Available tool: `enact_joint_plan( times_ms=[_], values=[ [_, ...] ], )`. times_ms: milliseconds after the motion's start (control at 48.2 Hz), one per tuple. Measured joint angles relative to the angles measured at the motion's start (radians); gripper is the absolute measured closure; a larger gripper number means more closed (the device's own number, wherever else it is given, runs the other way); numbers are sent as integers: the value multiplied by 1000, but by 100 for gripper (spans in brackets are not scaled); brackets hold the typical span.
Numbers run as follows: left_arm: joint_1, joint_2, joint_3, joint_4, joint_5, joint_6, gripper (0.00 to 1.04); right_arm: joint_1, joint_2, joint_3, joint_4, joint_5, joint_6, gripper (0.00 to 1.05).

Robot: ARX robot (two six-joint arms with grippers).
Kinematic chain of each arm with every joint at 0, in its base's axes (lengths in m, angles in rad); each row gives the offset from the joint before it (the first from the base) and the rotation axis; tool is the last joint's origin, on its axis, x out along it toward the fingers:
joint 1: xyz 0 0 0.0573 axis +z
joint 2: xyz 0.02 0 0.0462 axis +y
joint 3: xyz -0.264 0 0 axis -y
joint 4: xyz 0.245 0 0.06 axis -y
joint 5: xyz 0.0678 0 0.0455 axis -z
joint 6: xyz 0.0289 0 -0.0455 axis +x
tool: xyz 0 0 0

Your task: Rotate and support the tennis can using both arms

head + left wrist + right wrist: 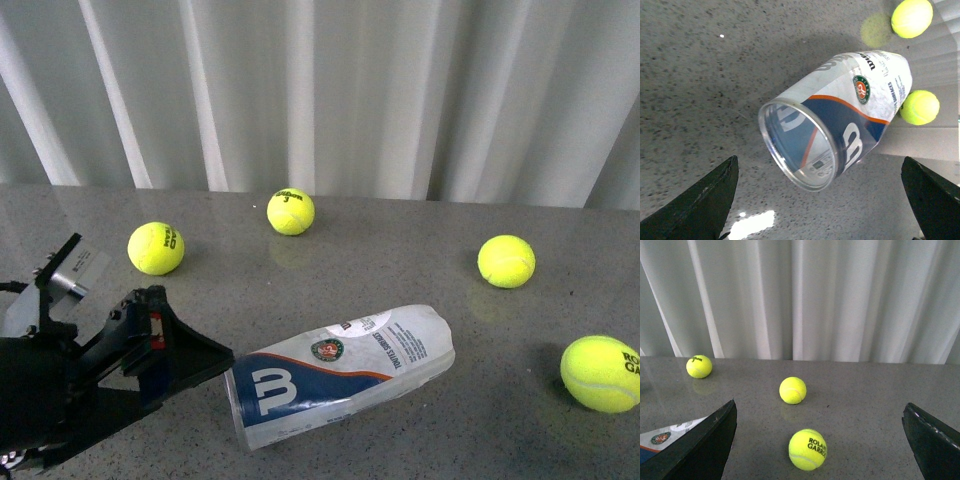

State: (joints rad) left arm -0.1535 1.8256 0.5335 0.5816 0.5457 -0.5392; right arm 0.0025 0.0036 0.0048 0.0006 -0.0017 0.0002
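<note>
The tennis can (pixel 340 375) lies on its side on the grey table (pixel 400 240), its navy "W" label up and its open end toward my left gripper (pixel 215 365). That gripper is open, just short of the can's rim at the lower left. In the left wrist view the can (pixel 850 115) lies ahead between the wide-apart fingers of the left gripper (pixel 819 165), untouched. My right gripper (pixel 820 403) is open and empty and does not show in the front view. Its wrist view shows three tennis balls and a corner of the can's label (pixel 660 437).
Several yellow tennis balls lie loose on the table: one at back left (pixel 156 248), one at back centre (pixel 291 211), one at right (pixel 506 261), one near the right edge (pixel 600 373). A white curtain (pixel 330 90) hangs behind the table.
</note>
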Motion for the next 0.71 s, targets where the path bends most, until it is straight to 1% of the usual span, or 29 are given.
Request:
enact_joint_plan(
  times_ms=[104,270,498,705],
  values=[
    [-29,31,16,41,24,-75,7,0,0,0,0,0,0,7],
    [-67,82,42,80,24,-145,7,0,0,0,0,0,0,7],
    [-78,141,72,129,32,-209,7,0,0,0,0,0,0,7],
    [-76,221,106,215,34,-330,7,0,0,0,0,0,0,7]
  ],
)
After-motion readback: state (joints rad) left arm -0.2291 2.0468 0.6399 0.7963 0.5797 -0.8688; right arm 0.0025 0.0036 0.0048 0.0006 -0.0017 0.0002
